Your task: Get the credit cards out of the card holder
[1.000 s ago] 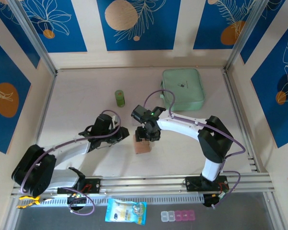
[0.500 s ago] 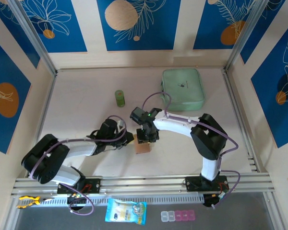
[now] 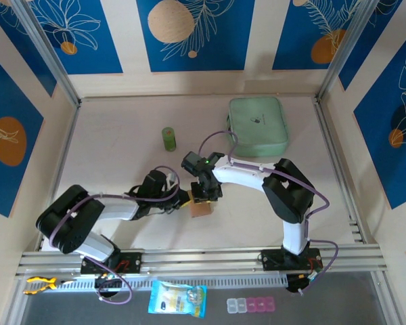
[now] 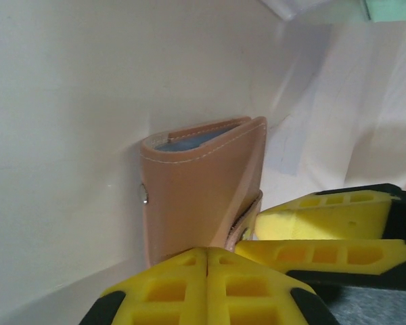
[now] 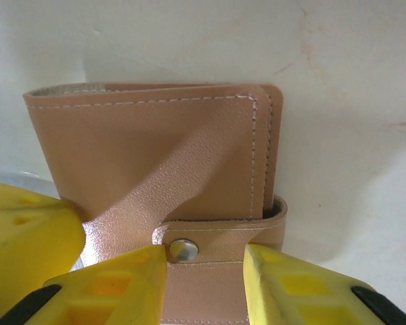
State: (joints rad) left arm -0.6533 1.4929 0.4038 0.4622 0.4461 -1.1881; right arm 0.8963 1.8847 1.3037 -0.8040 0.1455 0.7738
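Pinkish-tan, leather-look card holder [image 3: 201,209] sits on the table [image 3: 122,149] in the near centre, between the two arms. A mint-green pouch [image 3: 258,126] lies well apart at its 1 o'clock and a small green cylinder [image 3: 168,139] at its 11 o'clock. The holder is folded shut, and its snap tab [image 5: 216,237] is fastened across the free edge. The cards [image 4: 189,141] are inside, visible in the left wrist view as a blue-grey edge in the mouth of the fold. Judged from this, the step in hand is opening the holder, and no card has been drawn out yet. The left gripper [image 3: 181,201] is at the holder's 9 o'clock. Its yellow fingers are pressed together with no gap, right at the holder's near edge, and the frames do not show whether a thin edge is caught between them. The right gripper [image 3: 204,194] comes down at the holder's 12 o'clock. Its jaws stand partly spread, with one fingertip on each side of the metal snap [image 5: 183,250]; I cannot tell whether they clamp the tab. The next move probably calls for a firm hold on the tab and a pull away from the body to pop the snap, while the left side steadies the holder against sliding. The left arm lies low and folded, with its forearm running from 8 o'clock. The right arm arches from its base at 4 o'clock, elbow raised and wrist tipped downward.
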